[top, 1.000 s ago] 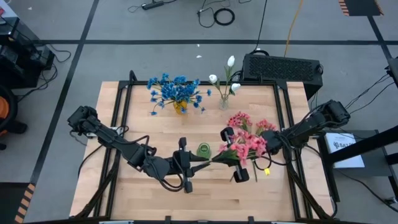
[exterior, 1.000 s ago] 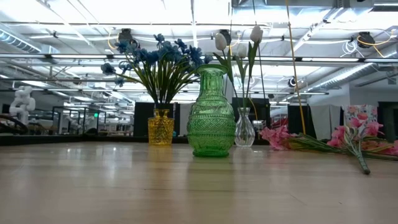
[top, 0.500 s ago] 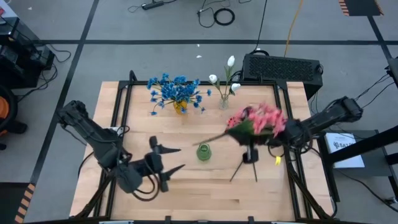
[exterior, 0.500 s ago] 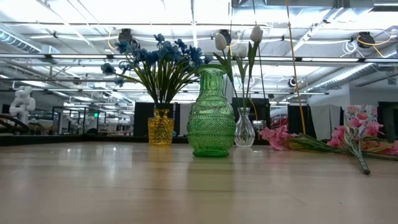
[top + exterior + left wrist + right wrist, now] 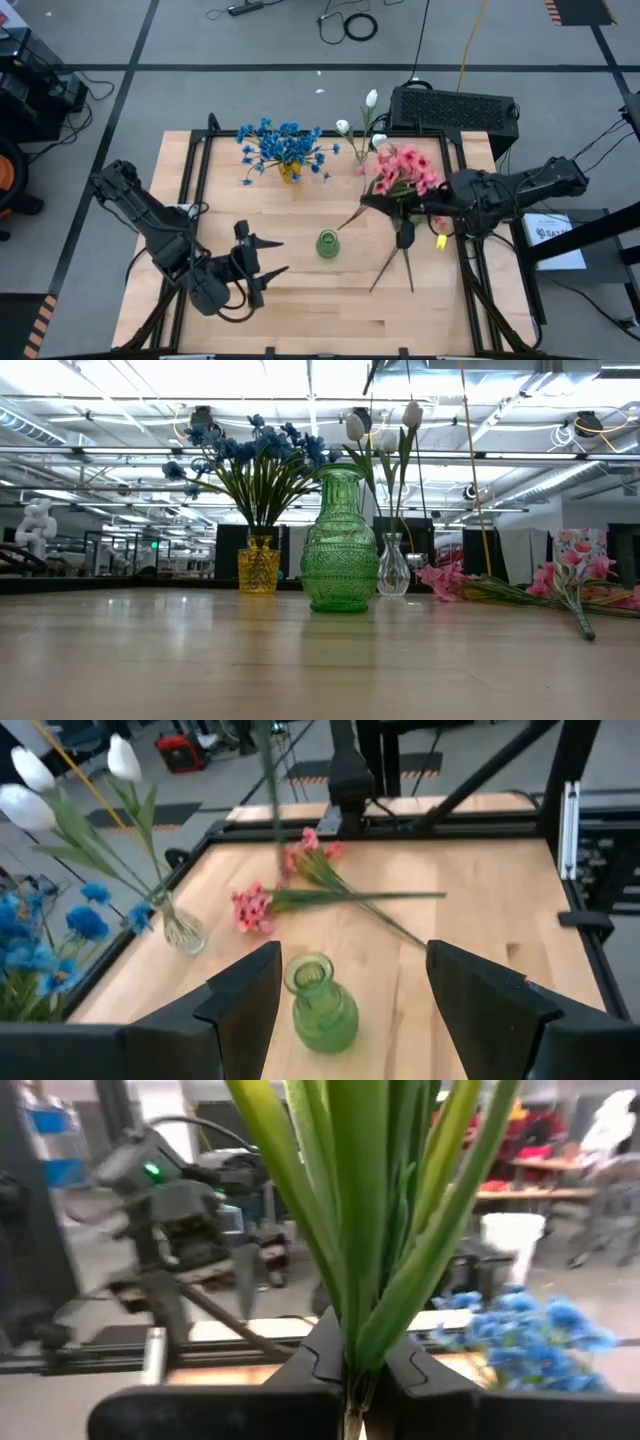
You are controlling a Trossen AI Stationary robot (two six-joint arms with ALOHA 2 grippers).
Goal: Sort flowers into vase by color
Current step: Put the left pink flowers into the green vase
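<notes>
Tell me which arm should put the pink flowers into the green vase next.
Right. Its tool is already shut on the pink flowers, raised near the green vase. The left tool is open, empty, and set back from the vase.

I see a wooden table [image 5: 300, 300] carrying three vases: a green vase [image 5: 327, 243] mid-table, a yellow vase [image 5: 258, 564] with blue flowers [image 5: 283, 146], a clear vase [image 5: 392, 565] with white tulips [image 5: 366, 122]. Pink flowers [image 5: 300, 892] lie flat on it.

Left arm: reaches in from the desk's left edge, elbow bent; left gripper [image 5: 262, 258] raised over the near-left desk, jaws parted, holding nothing. Right arm: stretched inward from the right; right gripper [image 5: 372, 203] raised, jaws clamped on green stems.
</notes>
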